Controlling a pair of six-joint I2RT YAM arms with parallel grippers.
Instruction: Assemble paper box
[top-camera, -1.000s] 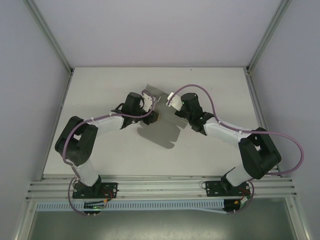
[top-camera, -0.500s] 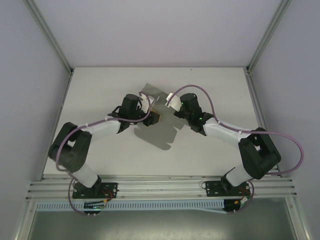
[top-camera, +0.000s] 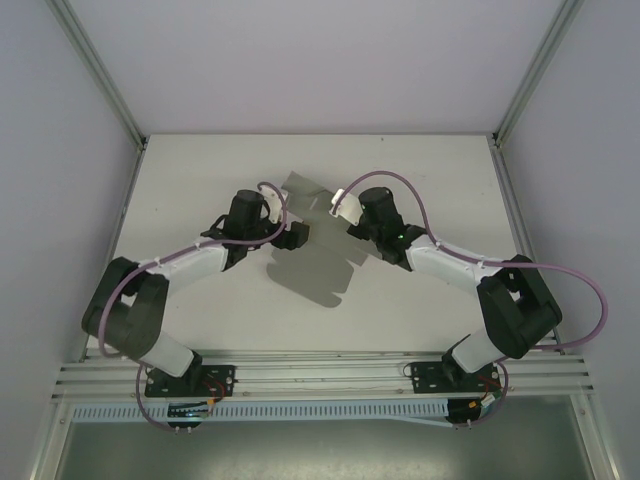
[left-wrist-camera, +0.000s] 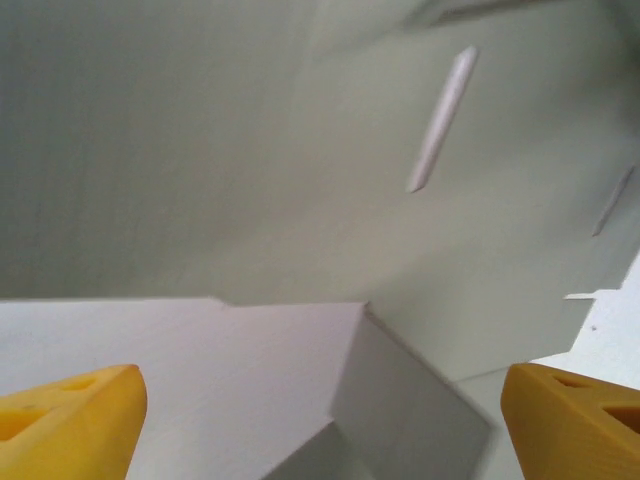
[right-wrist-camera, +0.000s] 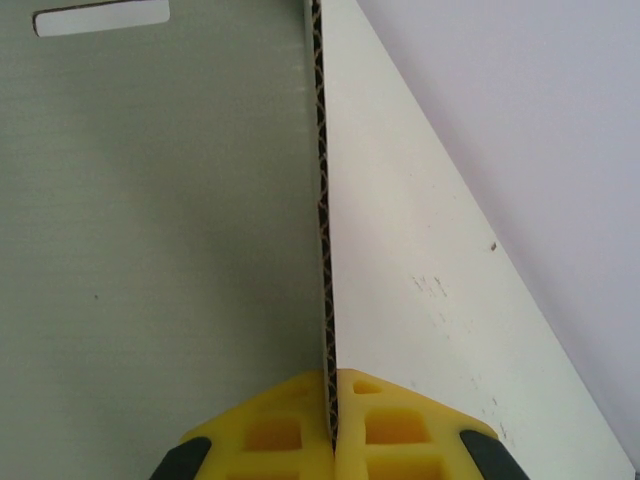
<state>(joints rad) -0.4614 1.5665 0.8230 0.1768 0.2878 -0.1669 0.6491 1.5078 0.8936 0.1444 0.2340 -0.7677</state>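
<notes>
The paper box (top-camera: 315, 270) is a flat grey die-cut sheet at the table's middle, its far end lifted off the surface. My right gripper (top-camera: 352, 222) holds that lifted part. In the right wrist view its yellow fingers (right-wrist-camera: 420, 430) are shut on the sheet's corrugated edge (right-wrist-camera: 322, 200), with the grey face (right-wrist-camera: 150, 250) to their left. My left gripper (top-camera: 300, 237) sits at the sheet's left edge. Its yellow fingertips (left-wrist-camera: 70, 425) stand wide apart with nothing between them, and the grey sheet (left-wrist-camera: 300, 150) lies just ahead with a folded flap (left-wrist-camera: 410, 400) near the right fingertip.
The white table (top-camera: 200, 180) has free room to the left, right and far side of the sheet. Aluminium posts (top-camera: 100, 75) and pale walls close it in. A slotted rail (top-camera: 320, 375) runs along the near edge by the arm bases.
My left gripper has opened wide and let go of the sheet, and the left arm has swung out to the left. The right gripper has kept its grip in place.
</notes>
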